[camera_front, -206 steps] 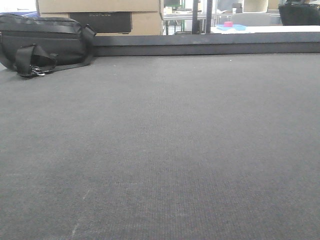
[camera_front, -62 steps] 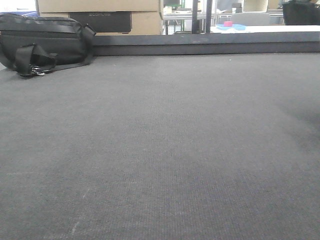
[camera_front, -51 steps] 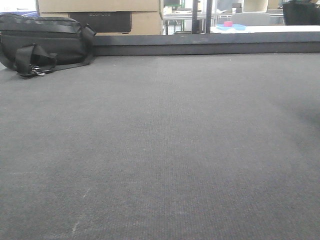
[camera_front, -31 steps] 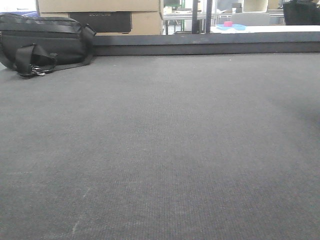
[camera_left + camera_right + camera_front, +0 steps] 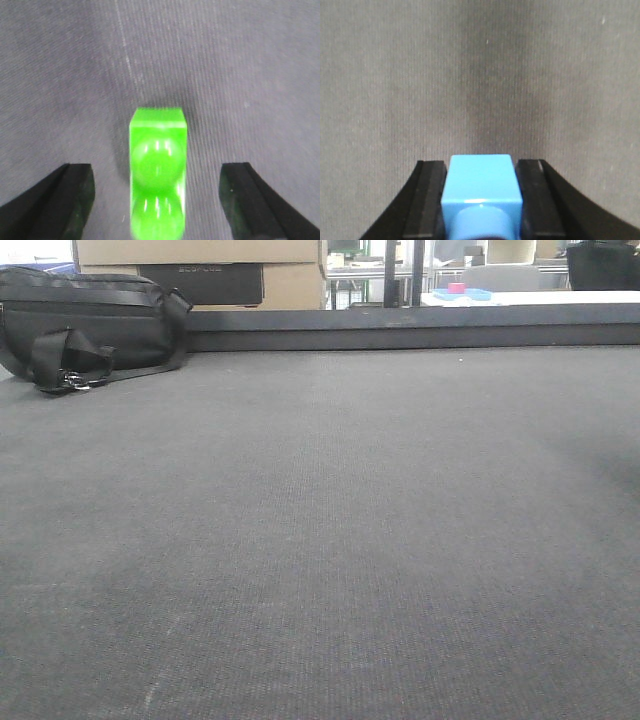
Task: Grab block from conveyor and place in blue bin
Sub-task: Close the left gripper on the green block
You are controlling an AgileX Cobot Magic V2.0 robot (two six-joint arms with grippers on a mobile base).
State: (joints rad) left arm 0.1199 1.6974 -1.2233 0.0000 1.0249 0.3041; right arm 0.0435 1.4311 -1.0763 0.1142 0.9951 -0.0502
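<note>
The conveyor [image 5: 320,540] is a big, flat, dark grey belt that fills almost the whole front view. A dark rail [image 5: 400,332] runs along its far edge. Brown cardboard boxes [image 5: 200,252] stand behind the rail. A black bag [image 5: 90,325] lies at the far left, close to the rail. The left fingers [image 5: 60,200] are spread wide apart. A green block [image 5: 157,170] sits on the belt between them, and neither finger touches it. The right fingers [image 5: 427,200] squeeze a blue block [image 5: 481,182], one on each side.
</note>
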